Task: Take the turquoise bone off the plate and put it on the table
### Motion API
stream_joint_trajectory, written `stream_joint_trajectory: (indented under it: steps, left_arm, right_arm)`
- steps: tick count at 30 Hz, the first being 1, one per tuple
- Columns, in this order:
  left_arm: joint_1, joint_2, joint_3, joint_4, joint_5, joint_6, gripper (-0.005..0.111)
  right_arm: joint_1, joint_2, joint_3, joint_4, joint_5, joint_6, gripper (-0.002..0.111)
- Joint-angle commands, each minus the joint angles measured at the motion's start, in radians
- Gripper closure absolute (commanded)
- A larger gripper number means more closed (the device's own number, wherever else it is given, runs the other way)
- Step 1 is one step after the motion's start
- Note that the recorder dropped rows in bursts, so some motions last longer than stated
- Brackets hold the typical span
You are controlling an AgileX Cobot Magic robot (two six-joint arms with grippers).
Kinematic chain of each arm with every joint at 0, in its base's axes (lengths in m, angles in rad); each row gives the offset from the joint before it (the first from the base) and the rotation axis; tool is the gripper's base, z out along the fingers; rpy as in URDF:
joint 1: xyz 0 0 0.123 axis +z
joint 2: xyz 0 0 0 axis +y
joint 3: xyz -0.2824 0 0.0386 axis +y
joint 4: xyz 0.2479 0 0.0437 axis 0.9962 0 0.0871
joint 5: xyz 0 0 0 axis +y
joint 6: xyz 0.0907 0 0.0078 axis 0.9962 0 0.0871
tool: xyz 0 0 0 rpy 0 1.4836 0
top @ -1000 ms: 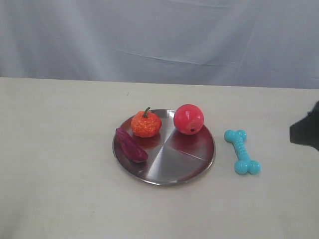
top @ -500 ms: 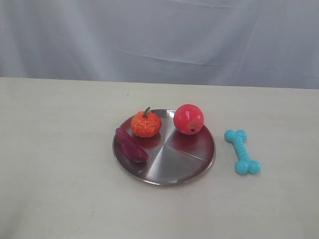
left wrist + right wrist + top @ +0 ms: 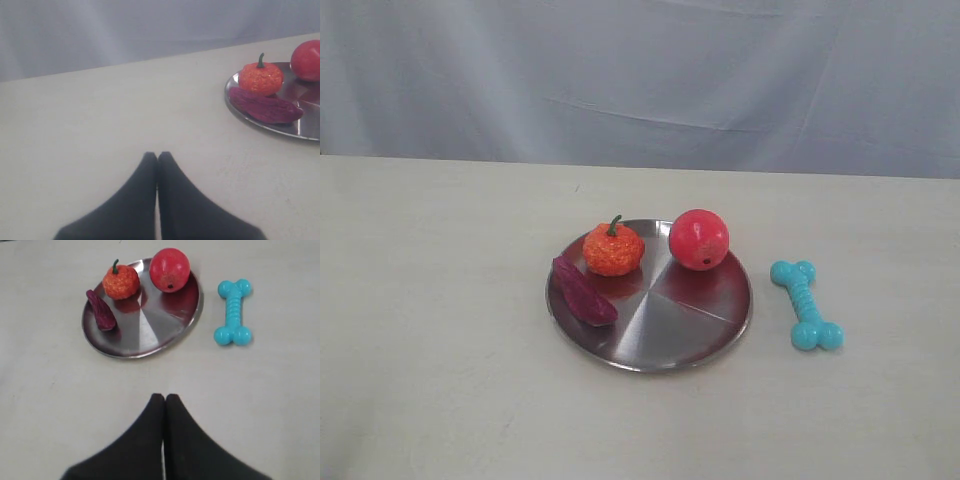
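Note:
The turquoise bone (image 3: 806,304) (image 3: 233,312) lies flat on the beige table (image 3: 440,330), just right of the silver plate (image 3: 665,335) (image 3: 155,325) and clear of its rim. No arm shows in the exterior view. My right gripper (image 3: 164,396) is shut and empty, held over bare table well short of the plate and bone. My left gripper (image 3: 157,155) is shut and empty too, over bare table with the plate (image 3: 300,131) off to one side. The bone is out of the left wrist view.
On the plate sit an orange toy pumpkin (image 3: 613,249) (image 3: 120,281) (image 3: 260,77), a red toy apple (image 3: 699,240) (image 3: 170,263) (image 3: 307,60) and a dark purple toy sweet potato (image 3: 583,291) (image 3: 100,310) (image 3: 265,106). A grey cloth backdrop (image 3: 640,80) hangs behind the table.
A second ago a dark part of the right arm showed at the right edge of the exterior view; it has since drawn back out of sight. The bone and plate have not moved.

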Motion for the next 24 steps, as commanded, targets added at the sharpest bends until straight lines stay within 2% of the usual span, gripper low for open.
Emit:
stream_joint_trajectory:
  steps: [1,3,6,10,14,19,24]
  left_arm:
    - [-0.002,-0.001,0.003,0.001,-0.001,0.0,0.107]
    - [-0.002,-0.001,0.003,0.001,-0.001,0.0,0.107]
    - [-0.002,-0.001,0.003,0.001,-0.001,0.0,0.107]
    - [-0.002,-0.001,0.003,0.001,-0.001,0.0,0.107]
    - [-0.002,-0.001,0.003,0.001,-0.001,0.0,0.107]
    - [-0.002,-0.001,0.003,0.001,-0.001,0.0,0.107]
    - [-0.002,-0.001,0.003,0.001,-0.001,0.0,0.107]
  right_arm:
    - [0.027,-0.041,0.001,-0.008,-0.147,-0.008,0.109]
    - [0.006,-0.079,0.012,0.025,-0.229,-0.008,0.109]
    - [-0.079,-0.155,0.074,0.109,-0.377,-0.053,0.109]
    - [-0.223,-0.259,0.194,0.305,-0.529,-0.242,0.109]
    - [-0.345,-0.359,0.282,0.52,-0.543,-0.448,0.109]
    - [-0.378,-0.43,0.323,0.641,-0.534,-0.622,0.109]
    - [-0.378,-0.44,0.37,0.646,-0.527,-0.64,0.109]
